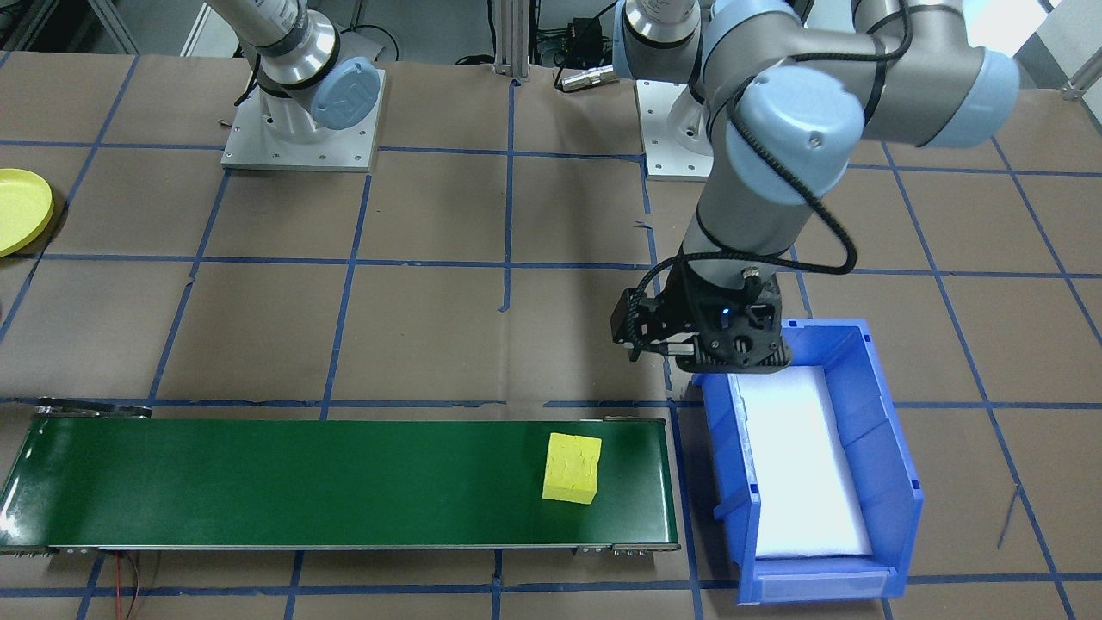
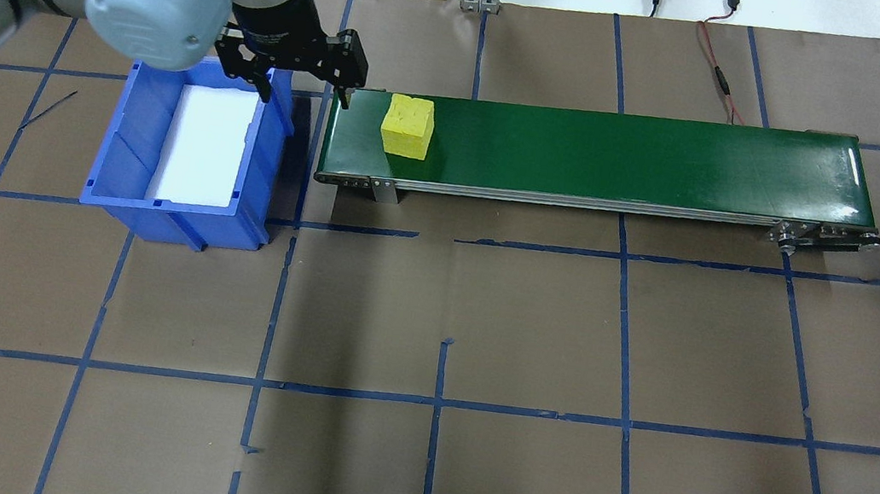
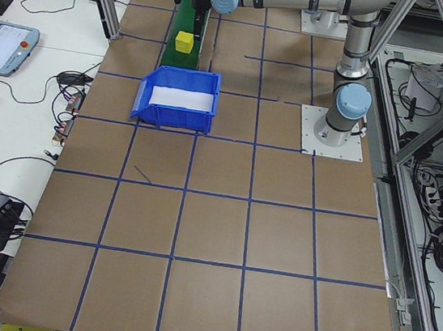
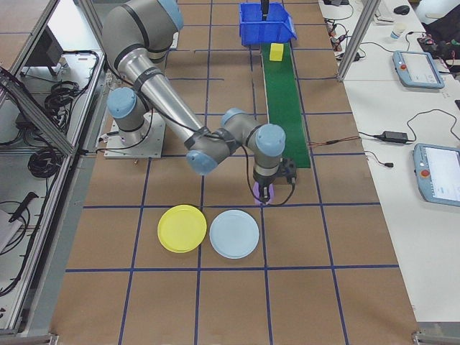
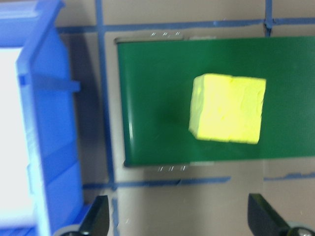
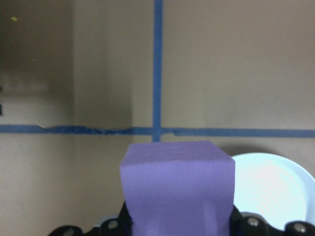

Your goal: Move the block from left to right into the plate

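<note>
A yellow block lies on the green conveyor belt, near the end beside the blue bin; the left wrist view looks down on this block. My left gripper hangs open above the gap between bin and belt, nothing between its fingertips. My right gripper is shut on a purple block, held well above the table. The yellow plate lies on the table to that gripper's lower left in the exterior right view, and its edge shows in the front-facing view.
The blue bin holds a white foam pad and stands at the belt's end. A pale blue plate lies right beside the yellow one, just ahead of the held purple block. Blue tape lines grid the brown table.
</note>
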Controlling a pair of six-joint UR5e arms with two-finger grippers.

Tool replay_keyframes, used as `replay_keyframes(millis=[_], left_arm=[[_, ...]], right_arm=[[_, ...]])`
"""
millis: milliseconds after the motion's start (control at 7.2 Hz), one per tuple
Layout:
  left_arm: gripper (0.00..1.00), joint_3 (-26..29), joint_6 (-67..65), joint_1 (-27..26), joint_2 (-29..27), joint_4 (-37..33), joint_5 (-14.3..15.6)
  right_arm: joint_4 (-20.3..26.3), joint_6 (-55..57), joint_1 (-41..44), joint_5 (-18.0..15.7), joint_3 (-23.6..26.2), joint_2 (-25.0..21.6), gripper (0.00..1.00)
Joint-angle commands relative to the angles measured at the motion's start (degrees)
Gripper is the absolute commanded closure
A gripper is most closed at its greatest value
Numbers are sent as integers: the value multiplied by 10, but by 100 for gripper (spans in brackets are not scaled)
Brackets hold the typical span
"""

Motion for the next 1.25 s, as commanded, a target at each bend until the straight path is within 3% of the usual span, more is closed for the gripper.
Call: replay_keyframes(millis=[0, 139, 278, 417, 694, 1111], left_arm=[[0, -15, 50, 28, 92, -114, 4], [0, -12, 54, 30, 109, -114, 4], [0, -17, 56, 22, 111, -107, 21], [0, -11, 70, 27, 109, -100, 29], [0, 5, 74, 48, 112, -92, 30], [0, -12, 81, 56, 144, -116, 25]], right_arm=[[-35, -108, -111, 4, 24, 29, 75], [-45, -125, -115, 3, 16, 52, 70], [-43, -127, -115, 6, 18, 52, 10], [-40, -123, -115, 6, 14, 49, 0], [-22, -120, -111, 19, 13, 24, 0], [87, -48, -18, 26, 10, -98, 1]])
